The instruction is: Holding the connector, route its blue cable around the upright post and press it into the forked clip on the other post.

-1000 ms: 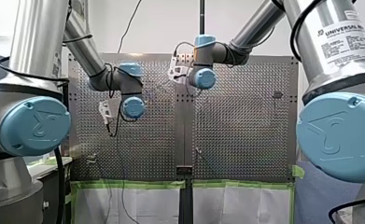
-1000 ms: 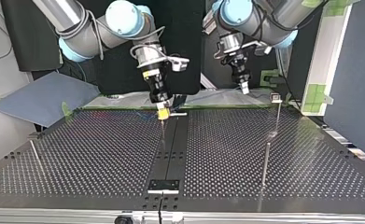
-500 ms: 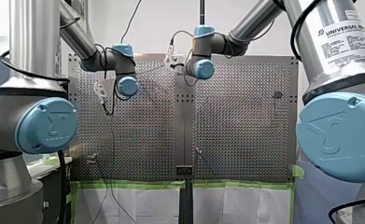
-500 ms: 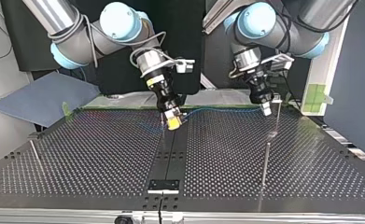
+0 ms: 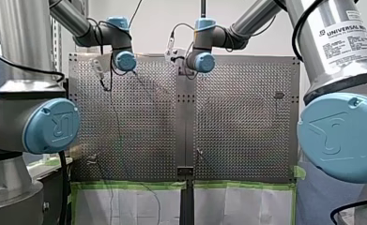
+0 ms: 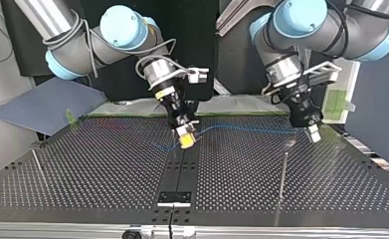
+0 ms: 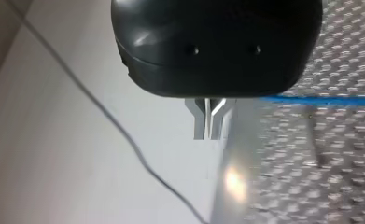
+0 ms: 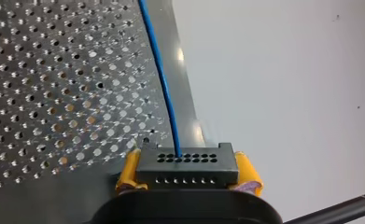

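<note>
At the top view's left, your right tool [image 6: 185,135] clamps the connector [image 8: 187,164]; hold it firm. Its blue cable [image 6: 246,128] runs across to your left tool [image 6: 312,133], fingers pressed together. Carry it taut and low around the upright post [image 6: 283,172].

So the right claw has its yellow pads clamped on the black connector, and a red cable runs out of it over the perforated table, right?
Not quite: the cable is blue, not red. The right wrist view shows it leaving the black connector, which the right claw holds between its yellow pads, and running over the perforated table.
</note>
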